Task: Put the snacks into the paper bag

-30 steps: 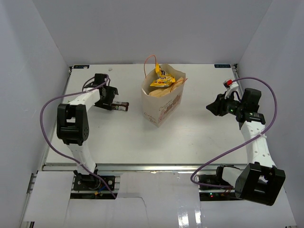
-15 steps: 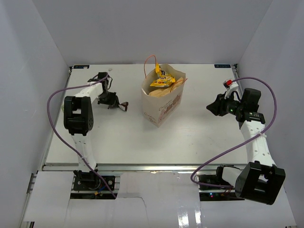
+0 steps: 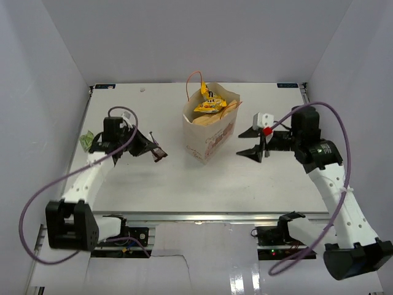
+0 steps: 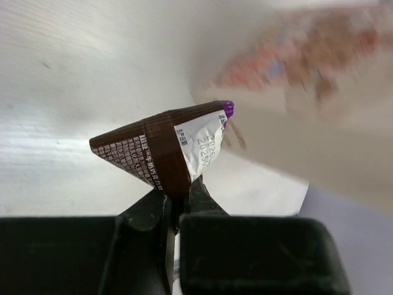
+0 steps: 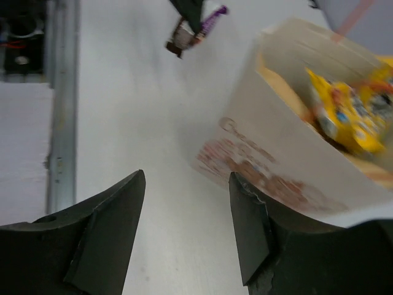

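The left gripper (image 4: 174, 203) was clamped on the middle of the dark brown-purple bar (image 4: 166, 150), the paper bag (image 3: 209, 138) standing near ahead of it, while the right gripper (image 3: 250, 142), fingers apart, faced the bag's opposite side.

You see the paper bag (image 3: 209, 132) in matt cream paper, creased along its folds, with thin orange cord handles; the dark bar (image 4: 163, 150) wears a smooth, crinkled plastic film; the yellow packet (image 3: 209, 106) looks glossy; the table (image 3: 172, 178) is smooth, matt white; the left gripper (image 4: 178, 196) and right gripper (image 5: 187, 181) have matt black plastic fingers.
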You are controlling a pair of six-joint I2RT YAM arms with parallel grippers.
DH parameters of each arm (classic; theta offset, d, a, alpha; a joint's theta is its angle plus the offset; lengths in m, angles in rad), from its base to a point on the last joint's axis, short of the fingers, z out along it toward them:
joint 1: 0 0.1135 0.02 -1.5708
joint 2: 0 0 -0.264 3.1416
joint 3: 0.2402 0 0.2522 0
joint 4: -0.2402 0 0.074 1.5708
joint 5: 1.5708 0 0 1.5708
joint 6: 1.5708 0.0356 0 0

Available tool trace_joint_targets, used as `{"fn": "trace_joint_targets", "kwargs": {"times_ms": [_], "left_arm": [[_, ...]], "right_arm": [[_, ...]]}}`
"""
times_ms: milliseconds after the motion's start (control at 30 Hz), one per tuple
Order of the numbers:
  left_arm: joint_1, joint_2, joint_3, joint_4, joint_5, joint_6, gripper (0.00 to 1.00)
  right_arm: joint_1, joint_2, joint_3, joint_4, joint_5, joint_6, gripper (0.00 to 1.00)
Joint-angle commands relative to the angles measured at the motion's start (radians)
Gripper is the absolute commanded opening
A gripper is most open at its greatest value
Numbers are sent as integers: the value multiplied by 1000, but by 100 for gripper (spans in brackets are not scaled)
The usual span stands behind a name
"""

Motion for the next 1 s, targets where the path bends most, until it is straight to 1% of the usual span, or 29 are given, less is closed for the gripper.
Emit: {"fn": "trace_joint_targets", "kwargs": {"times_ms": [0,33,67,133,167,200,233,267,300,333,367,400,433,467,533,600,700,733,833,933,967], "left_arm": [[-10,-257,-209,197,228,152,8],[-11,-314,-258,226,269,151,9],[-16,-424,-342,245,291,117,8],[-17,-520,-405,294,350,80,8],[-19,-566,-433,308,363,60,8],[-21,-648,-465,309,364,28,8],[-21,-684,-476,311,375,16,8],[-22,-715,-485,312,383,5,8],[-22,-764,-499,314,387,-21,8],[-22,-782,-502,317,404,-29,8],[-24,-798,-504,311,417,-29,8],[-24,-825,-502,308,423,-29,8],[-24,-841,-502,302,432,-30,8],[-24,-854,-502,295,435,-27,8],[-24,-900,-501,276,440,-29,8],[-25,-933,-502,268,449,-30,9],[-25,-1006,-502,243,444,-16,10],[-25,-1046,-505,240,443,-16,10],[-25,-1095,-507,223,418,-12,13],[-25,-1125,-496,208,395,0,16],[-25,-1123,-493,206,397,2,16]], "right_arm": [[290,-79,-23,58,191,111,63],[358,-81,-31,107,240,142,64],[450,-73,-24,117,282,200,64],[512,-18,1,146,319,275,64],[577,3,28,176,372,332,64],[617,45,39,195,406,359,64],[651,66,50,215,437,384,64],[721,92,74,239,485,407,64],[751,143,87,250,503,456,64],[780,166,94,269,526,493,64],[835,210,104,293,585,540,66],[858,234,108,343,610,627,74],[897,252,113,376,642,683,99],[908,275,125,402,727,741,90],[912,347,202,445,725,864,90],[914,408,275,476,710,919,90],[917,481,341,522,686,1022,90],[917,497,351,540,675,1080,90],[918,557,369,574,638,1157,91],[918,591,377,592,606,1216,100],[918,597,378,600,592,1226,95]]}}
